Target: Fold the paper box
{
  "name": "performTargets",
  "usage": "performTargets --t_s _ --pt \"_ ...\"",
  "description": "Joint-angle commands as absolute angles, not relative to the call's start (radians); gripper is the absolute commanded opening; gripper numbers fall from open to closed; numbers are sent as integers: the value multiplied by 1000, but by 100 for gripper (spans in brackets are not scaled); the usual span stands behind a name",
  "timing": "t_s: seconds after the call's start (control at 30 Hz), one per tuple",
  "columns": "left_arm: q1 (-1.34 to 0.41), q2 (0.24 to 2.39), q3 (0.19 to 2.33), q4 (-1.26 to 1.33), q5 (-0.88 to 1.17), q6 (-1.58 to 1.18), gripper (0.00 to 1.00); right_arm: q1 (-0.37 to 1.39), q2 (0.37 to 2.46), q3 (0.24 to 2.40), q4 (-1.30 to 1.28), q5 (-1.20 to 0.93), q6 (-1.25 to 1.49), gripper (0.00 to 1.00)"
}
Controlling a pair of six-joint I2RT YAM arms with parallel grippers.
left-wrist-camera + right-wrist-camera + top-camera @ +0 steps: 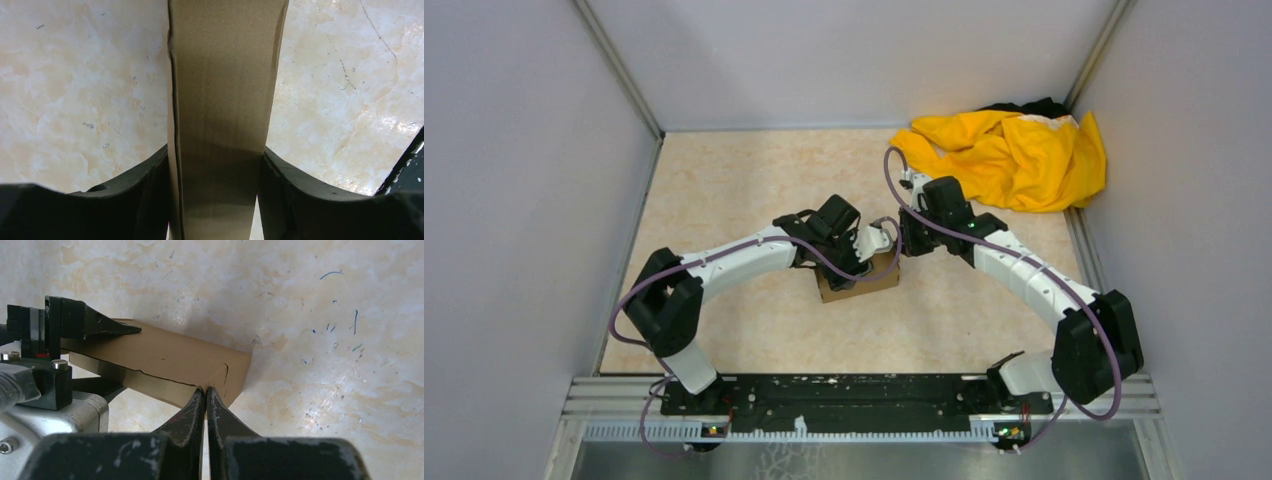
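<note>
The paper box [860, 286] is a small closed brown carton lying on the table's middle. My left gripper [861, 262] is part open around it: in the left wrist view the two black fingers [150, 195] sit on both sides of the carton [225, 100]. My right gripper [902, 242] is shut, and it sits at the carton's right end. In the right wrist view its closed tips [206, 389] touch the carton's [170, 357] upper edge, where a seam runs near the end corner. A left finger [100, 322] also shows there, lying on the carton's top.
A crumpled yellow cloth [1014, 155] lies in the back right corner with something black behind it. Grey walls [524, 200] enclose the marbled beige table [754, 170] on three sides. The black arm rail [844, 395] runs along the near edge.
</note>
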State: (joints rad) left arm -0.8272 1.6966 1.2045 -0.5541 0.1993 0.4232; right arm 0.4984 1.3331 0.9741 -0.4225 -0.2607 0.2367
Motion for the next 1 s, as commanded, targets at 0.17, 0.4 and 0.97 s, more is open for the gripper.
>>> performTargets --t_s 0.17,0.4,0.97 --pt "-845 1739 1216 -522 228 427 61 525 1336 1040 -340 -381 323 0" --pt "-847 1740 1216 -521 229 427 61 525 1322 992 -295 -381 355 0" --pt "-850 1733 1211 -522 222 425 61 525 1247 851 -240 -331 338 0"
